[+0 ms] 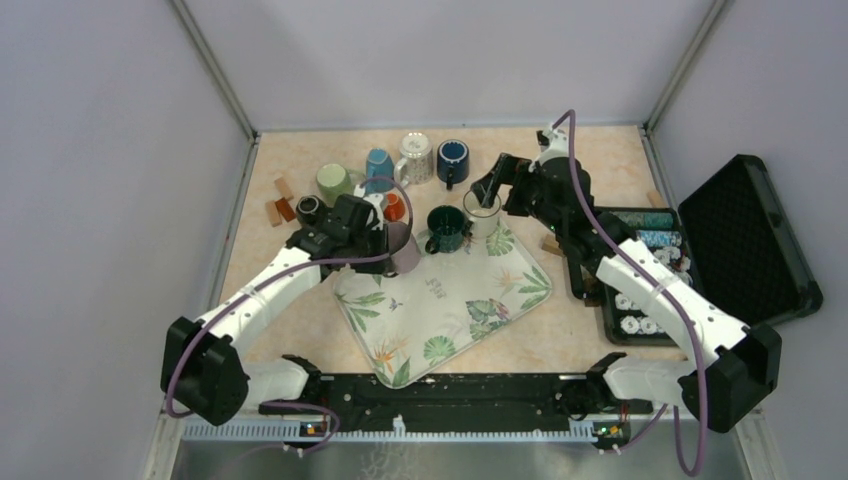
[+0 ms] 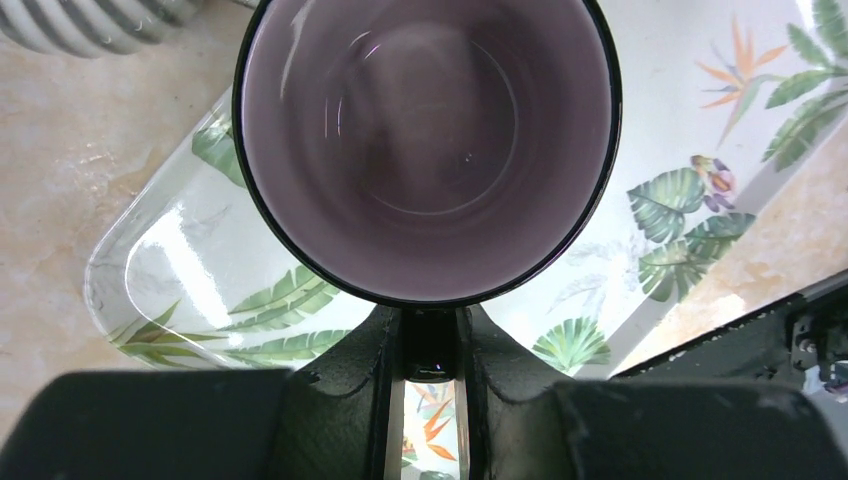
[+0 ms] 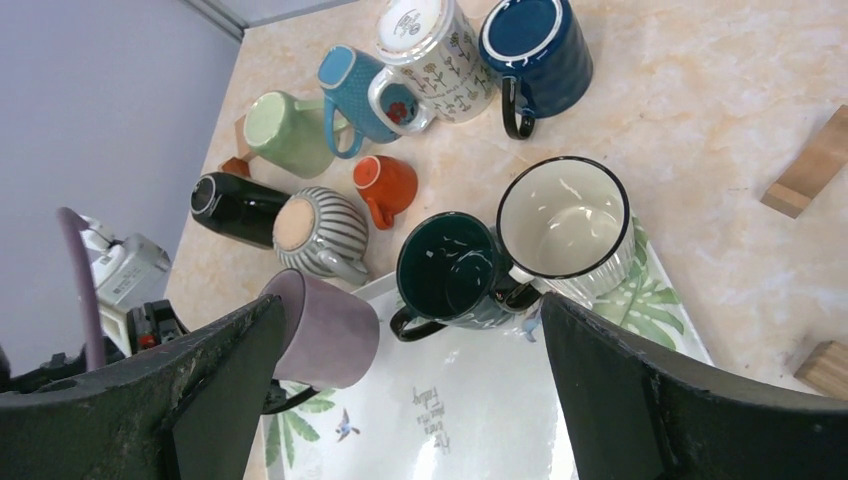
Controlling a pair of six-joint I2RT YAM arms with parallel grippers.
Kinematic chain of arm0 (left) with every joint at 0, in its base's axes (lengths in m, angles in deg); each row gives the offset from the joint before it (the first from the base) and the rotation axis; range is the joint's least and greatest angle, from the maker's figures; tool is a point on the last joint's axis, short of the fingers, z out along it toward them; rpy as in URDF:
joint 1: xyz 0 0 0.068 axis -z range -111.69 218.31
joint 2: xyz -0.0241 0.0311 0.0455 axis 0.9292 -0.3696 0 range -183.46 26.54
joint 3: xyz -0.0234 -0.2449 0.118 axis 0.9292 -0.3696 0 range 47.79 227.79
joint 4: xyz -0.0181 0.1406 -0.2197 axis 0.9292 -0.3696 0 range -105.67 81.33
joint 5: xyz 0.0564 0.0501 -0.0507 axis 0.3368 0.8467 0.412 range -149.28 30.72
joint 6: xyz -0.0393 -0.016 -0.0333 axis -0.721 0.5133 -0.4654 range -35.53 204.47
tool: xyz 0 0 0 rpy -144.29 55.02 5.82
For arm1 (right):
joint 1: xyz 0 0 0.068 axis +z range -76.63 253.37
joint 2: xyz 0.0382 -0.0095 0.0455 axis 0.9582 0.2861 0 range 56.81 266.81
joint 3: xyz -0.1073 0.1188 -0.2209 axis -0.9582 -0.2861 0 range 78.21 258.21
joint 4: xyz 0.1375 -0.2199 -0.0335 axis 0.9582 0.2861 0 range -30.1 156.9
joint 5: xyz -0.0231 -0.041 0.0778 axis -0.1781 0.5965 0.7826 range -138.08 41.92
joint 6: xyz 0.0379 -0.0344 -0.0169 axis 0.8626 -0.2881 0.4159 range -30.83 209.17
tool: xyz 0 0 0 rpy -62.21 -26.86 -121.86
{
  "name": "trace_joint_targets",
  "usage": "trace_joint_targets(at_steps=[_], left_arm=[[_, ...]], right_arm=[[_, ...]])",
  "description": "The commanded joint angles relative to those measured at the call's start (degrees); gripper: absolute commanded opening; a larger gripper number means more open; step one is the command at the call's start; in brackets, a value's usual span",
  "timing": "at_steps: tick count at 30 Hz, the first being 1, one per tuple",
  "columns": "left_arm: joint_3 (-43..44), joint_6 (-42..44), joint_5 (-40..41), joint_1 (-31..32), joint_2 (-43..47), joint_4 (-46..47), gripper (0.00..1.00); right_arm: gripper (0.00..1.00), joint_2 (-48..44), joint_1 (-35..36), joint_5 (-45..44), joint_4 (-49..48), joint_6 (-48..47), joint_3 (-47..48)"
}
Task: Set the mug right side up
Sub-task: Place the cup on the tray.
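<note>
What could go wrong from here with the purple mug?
The purple mug is pinched only by its handle in the left fingers, so it may swing or slip. It is tilted near the tray corner; released now, it could topple. The dark green mug and striped mug sit close; a wide turn might knock them.

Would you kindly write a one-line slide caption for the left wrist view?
Left tool grips the purple mug by its handle, mouth facing the camera, over the leaf-print tray.
</note>
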Motion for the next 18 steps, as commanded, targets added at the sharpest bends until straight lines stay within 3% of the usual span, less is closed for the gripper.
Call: trace_joint_targets(at_steps=[1, 18], left_arm=[[0.45, 1.13, 2.39, 0.82, -0.63, 3.08, 0.00], [1.33, 3.79, 2.83, 2.55, -6.65, 3.91, 0.00]], right_arm=[[0.99, -2.09, 0.21, -1.42, -0.69, -1.62, 3.30], [0.99, -0.72, -0.43, -1.61, -1.08, -2.08, 3.57]])
